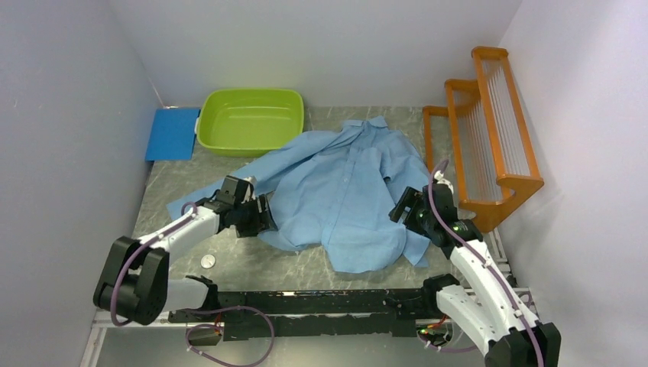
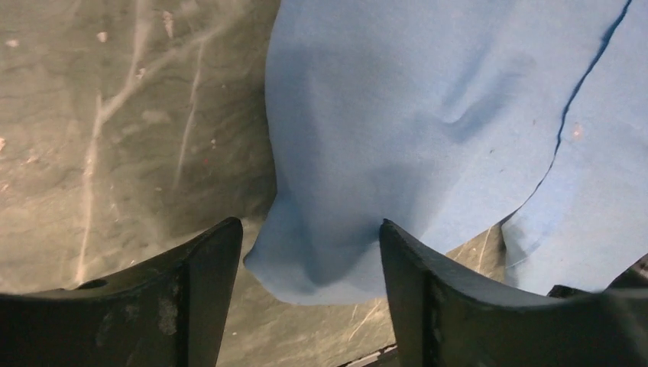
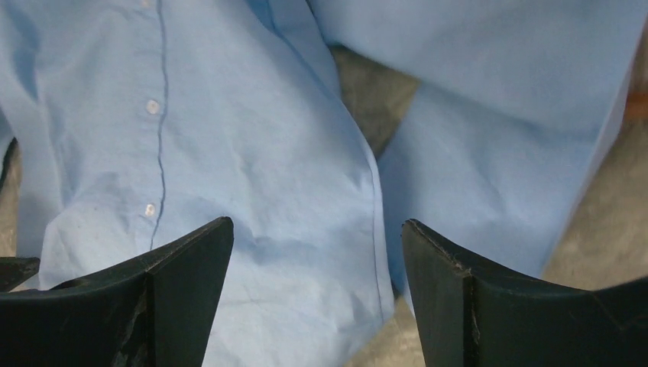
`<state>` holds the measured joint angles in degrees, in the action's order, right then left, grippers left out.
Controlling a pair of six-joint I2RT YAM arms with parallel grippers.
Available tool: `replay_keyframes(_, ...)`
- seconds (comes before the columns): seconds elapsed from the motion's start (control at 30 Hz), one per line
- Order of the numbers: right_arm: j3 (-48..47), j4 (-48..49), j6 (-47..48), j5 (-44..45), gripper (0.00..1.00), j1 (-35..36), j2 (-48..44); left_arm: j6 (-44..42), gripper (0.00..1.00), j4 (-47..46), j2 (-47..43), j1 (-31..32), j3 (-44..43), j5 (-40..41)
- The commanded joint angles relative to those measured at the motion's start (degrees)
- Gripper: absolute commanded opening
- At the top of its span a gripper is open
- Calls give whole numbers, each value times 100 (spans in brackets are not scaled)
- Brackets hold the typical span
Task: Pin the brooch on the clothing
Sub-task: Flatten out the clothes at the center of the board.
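Note:
The clothing, a light blue button-up shirt, lies spread front-up on the grey table. My left gripper is at the shirt's near-left hem. In the left wrist view it is open, and a rounded fold of the cloth lies between the fingers without being pinched. My right gripper hovers at the right of the shirt. In the right wrist view it is open over the side seam, with the button placket to the left. The brooch, a small round silvery disc, lies on the table near the left arm.
A green tub stands at the back, touching the shirt sleeve on the left. A flat blue pad lies to the tub's left. An orange stepped rack stands along the right wall. White walls close in both sides.

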<state>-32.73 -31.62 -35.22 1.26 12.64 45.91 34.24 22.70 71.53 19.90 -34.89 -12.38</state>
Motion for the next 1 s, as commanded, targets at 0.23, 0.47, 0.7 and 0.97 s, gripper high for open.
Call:
replay_keyframes(0.23,515,-522,-1145,89,75,162,554,126,3,-569,300,-21,149,-714)
replay_keyframes(0.47,108,-735,-893,-410,8,151,245,464,3,446,-731,-16,129,-1080)
replay_keyframes(0.7,-518,-1673,-772,-404,0,151,-93,1557,2,2059,-2294,290,-132,-1285)
replay_keyframes(0.97,-943,-2568,-951,-643,0,151,-422,1320,3,5029,-3138,311,-1180,-856)
